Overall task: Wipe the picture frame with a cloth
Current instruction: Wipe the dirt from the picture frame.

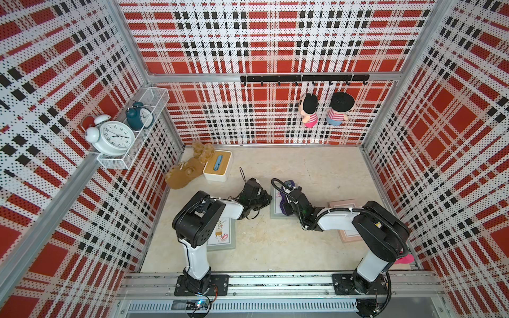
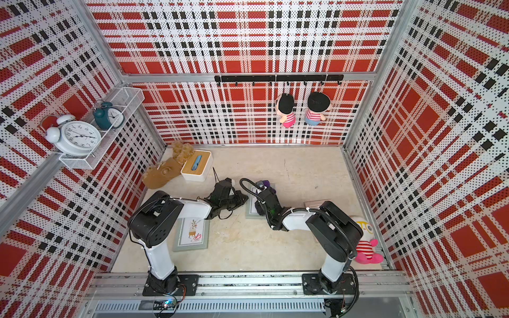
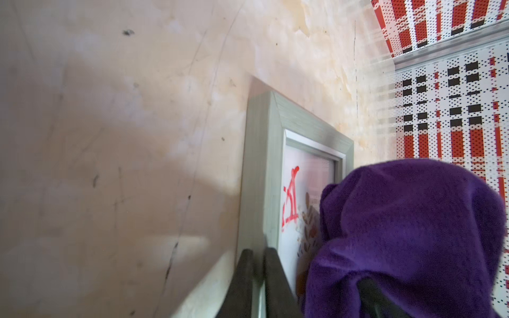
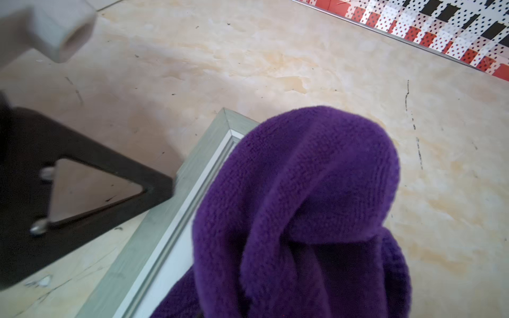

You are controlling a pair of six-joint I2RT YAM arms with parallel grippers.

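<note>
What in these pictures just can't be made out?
- On the frame, left wrist view: the cloth covers most of the picture; only red marks and part of a brown leafy plant show.
- Pink frame, both top views: mostly under the right arm.
- Blue thing on the box, both top views: too small to name.

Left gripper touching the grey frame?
Touching. In the left wrist view the left gripper pinches the rim of the grey frame between its two dark fingers, no gap.
</note>
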